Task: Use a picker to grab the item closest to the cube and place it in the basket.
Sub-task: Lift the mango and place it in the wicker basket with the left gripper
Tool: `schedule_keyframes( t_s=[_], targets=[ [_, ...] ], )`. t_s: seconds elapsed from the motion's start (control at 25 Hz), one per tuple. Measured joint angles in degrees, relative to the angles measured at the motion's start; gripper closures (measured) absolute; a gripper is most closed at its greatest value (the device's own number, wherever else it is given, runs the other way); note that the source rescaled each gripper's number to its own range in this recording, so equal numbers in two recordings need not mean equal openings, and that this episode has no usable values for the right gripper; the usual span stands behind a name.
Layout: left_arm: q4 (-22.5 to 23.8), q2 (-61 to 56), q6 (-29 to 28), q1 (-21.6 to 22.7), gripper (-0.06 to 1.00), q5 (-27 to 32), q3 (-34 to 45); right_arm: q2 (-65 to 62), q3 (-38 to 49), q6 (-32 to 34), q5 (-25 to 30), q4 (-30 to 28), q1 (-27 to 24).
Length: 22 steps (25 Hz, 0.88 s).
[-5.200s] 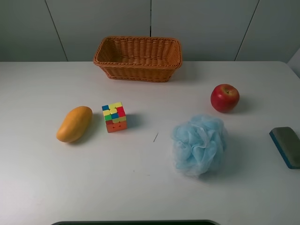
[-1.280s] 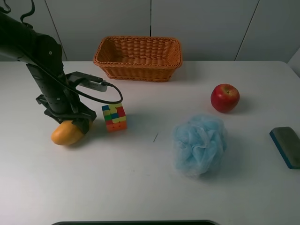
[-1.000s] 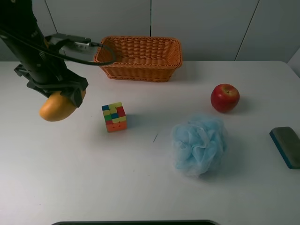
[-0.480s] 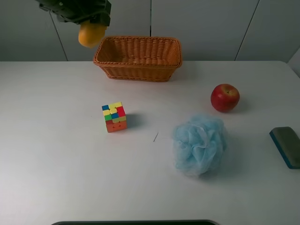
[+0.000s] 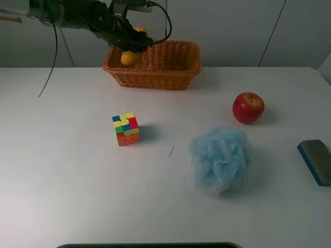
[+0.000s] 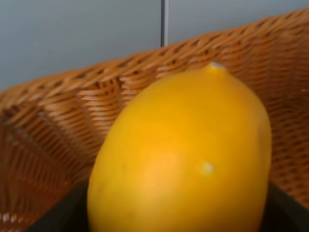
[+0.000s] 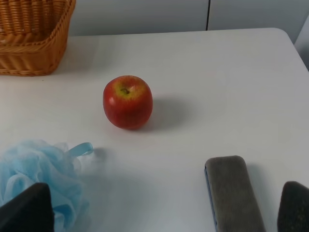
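The yellow-orange mango (image 5: 127, 57) is held in my left gripper (image 5: 132, 42), which is shut on it above the left end of the wicker basket (image 5: 160, 77). In the left wrist view the mango (image 6: 183, 154) fills the frame with the basket's inner wall (image 6: 53, 116) right behind it and dark fingers (image 6: 58, 212) at its sides. The multicoloured cube (image 5: 126, 129) sits alone on the white table. My right gripper (image 7: 159, 212) is open and empty low over the table's right side; it is out of the exterior high view.
A red apple (image 5: 248, 107) lies at the right, also in the right wrist view (image 7: 127, 102). A blue mesh bath sponge (image 5: 220, 159) lies in front of it. A grey-topped blue eraser block (image 5: 316, 161) lies at the right edge.
My left gripper came in, closed on the mango beside the cube, lifted it and carried it back to the basket. It now hangs lower, over the basket's left end.
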Motion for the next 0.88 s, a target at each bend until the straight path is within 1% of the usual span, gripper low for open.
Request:
schedule_keyframes(
  t_s=[0.12, 0.28, 0.44, 0.48, 0.52, 0.56, 0.6, 0.76, 0.8, 0.88],
  targets=[
    [0.0, 2.9, 0.0, 0.0, 0.94, -0.1, -2.2, 0.0, 0.0, 0.0, 0.0, 0.0, 0.0],
    [0.2, 3.5, 0.1, 0.0, 0.94, -0.2, -2.7, 0.0, 0.0, 0.0, 0.0, 0.0, 0.0],
    [0.5, 3.4, 1.5, 0.0, 0.94, -0.2, -2.9, 0.0, 0.0, 0.0, 0.0, 0.0, 0.0],
    [0.5, 3.4, 1.5, 0.0, 0.83, -0.1, -2.9, 0.0, 0.0, 0.0, 0.0, 0.0, 0.0],
    [0.6, 3.3, 1.5, 0.0, 0.33, 0.1, -2.9, 0.0, 0.0, 0.0, 0.0, 0.0, 0.0],
    [0.6, 3.0, 1.5, 0.0, 0.19, 0.5, -2.9, 0.0, 0.0, 0.0, 0.0, 0.0, 0.0],
    [0.6, 2.7, 1.5, 0.0, 0.14, 1.0, -2.9, 0.0, 0.0, 0.0, 0.0, 0.0, 0.0],
    [0.7, 0.9, 1.5, -0.2, 0.1, 3.0, -2.9, 0.0, 0.0, 0.0, 0.0, 0.0, 0.0],
    [0.8, 0.2, 1.5, -0.2, 0.07, 3.4, -2.9, 0.0, 0.0, 0.0, 0.0, 0.0, 0.0],
    [0.9, -1.3, 1.5, -0.6, 0.04, 5.6, -2.9, 0.0, 0.0, 0.0, 0.0, 0.0, 0.0]
  ],
)
